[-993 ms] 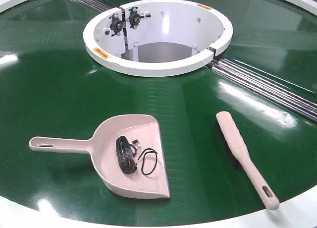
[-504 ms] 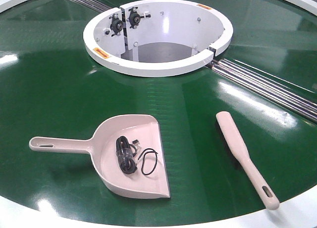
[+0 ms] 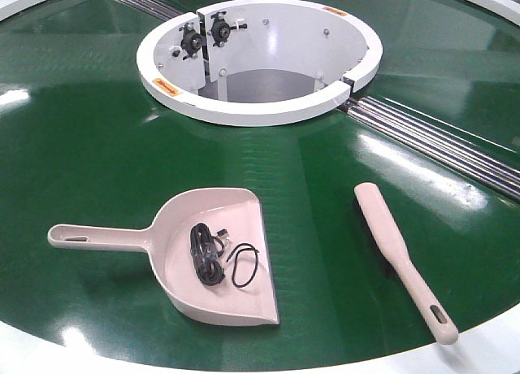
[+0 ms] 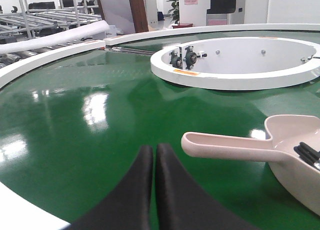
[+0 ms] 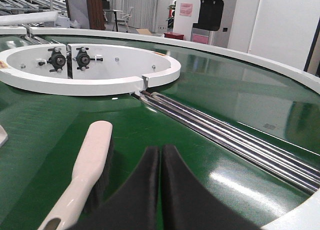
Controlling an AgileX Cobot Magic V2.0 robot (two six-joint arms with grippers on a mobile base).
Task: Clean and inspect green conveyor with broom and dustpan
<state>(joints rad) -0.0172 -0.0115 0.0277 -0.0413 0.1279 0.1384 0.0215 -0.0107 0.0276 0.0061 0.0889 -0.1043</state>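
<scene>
The dustpan (image 3: 213,256) lies on the green conveyor (image 3: 89,146), handle pointing left, with black cable scraps (image 3: 209,252) in its pan. The broom (image 3: 400,256) lies to its right, handle toward the front edge. No gripper shows in the front view. In the left wrist view my left gripper (image 4: 154,152) is shut and empty, just left of the dustpan handle's end (image 4: 225,146). In the right wrist view my right gripper (image 5: 161,152) is shut and empty, just right of the broom (image 5: 85,172).
The white ring-shaped central opening (image 3: 260,61) with bearing mounts sits at the back middle. Chrome rollers (image 3: 443,142) run from it to the right. The conveyor's white rim (image 3: 496,350) curves along the front edge.
</scene>
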